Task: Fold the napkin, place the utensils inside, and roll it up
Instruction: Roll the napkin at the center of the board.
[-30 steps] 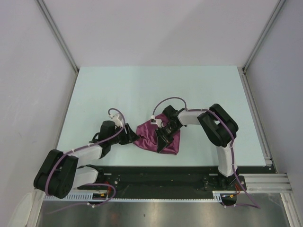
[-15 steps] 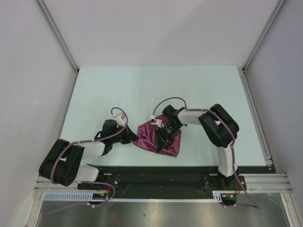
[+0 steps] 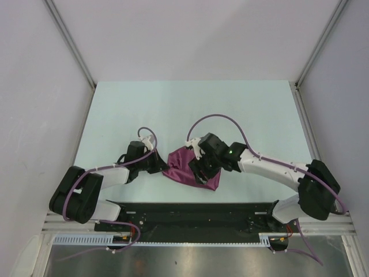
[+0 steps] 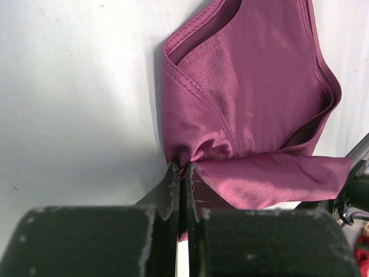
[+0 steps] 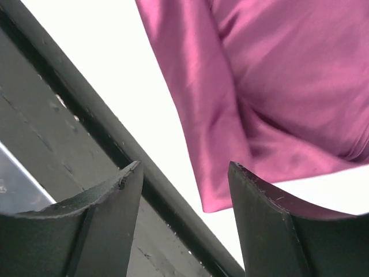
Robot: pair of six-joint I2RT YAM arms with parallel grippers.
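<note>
crumpled plum-purple cloth napkin [image 3: 180, 164] laid on pale green table [image 3: 173, 109] near the front edge, left corner pinched tight by left gripper [image 4: 181, 168], right gripper [image 5: 184, 170] spread apart over its near edge, nothing held

plum napkin [image 3: 180, 166], loosely folded, creased, glossy

You see the napkin [image 3: 180, 164] lying as a rumpled plum bundle on the pale green table [image 3: 173, 109], close to its near edge and about midway across. Your left gripper [image 3: 162, 167] reaches in low from the left, its tip at the napkin's left corner. Your right gripper [image 3: 198, 171] sits over the middle of the bundle, its arm stretching away to the right. From up here you cannot tell how either pair of jaws stands.
</note>
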